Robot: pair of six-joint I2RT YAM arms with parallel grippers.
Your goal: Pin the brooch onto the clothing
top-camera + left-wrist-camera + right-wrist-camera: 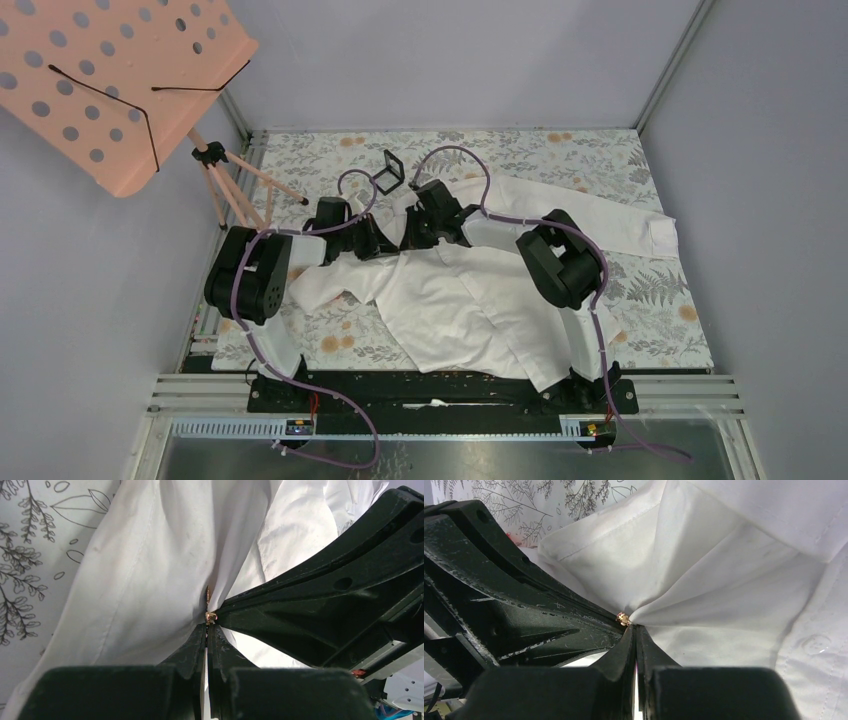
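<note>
Right at our fingertips everything meets in one spot. The left fingers (194, 647) are pressed together to a thin slit, and so are the right fingers (650, 652). The two pairs come tip to tip at an angle, the right ones arriving from the right of the left ones.

At that junction sits a small gold-coloured glint, which we take for the metal of the brooch (623, 618). It lies just past the tips of both pairs, so neither arm is nearer. From the left wrist it shows as a thin sliver running on from the left tips, and we judge its long axis to point away from them into the fold.

The shirt (140, 580) is gathered to a point there, with creases fanning outward. Which pair pinches cloth and which holds metal we cannot tell. The next move, we think, turns on pushing along that axis without losing the gather.

Farther out, the shirt spreads over the leaf-printed counter (655, 300). A black square case (391, 171) lies beyond both pairs of fingers, a pink perforated stand (110, 80) is off to the far left, and grey walls (450, 60) stand around.
</note>
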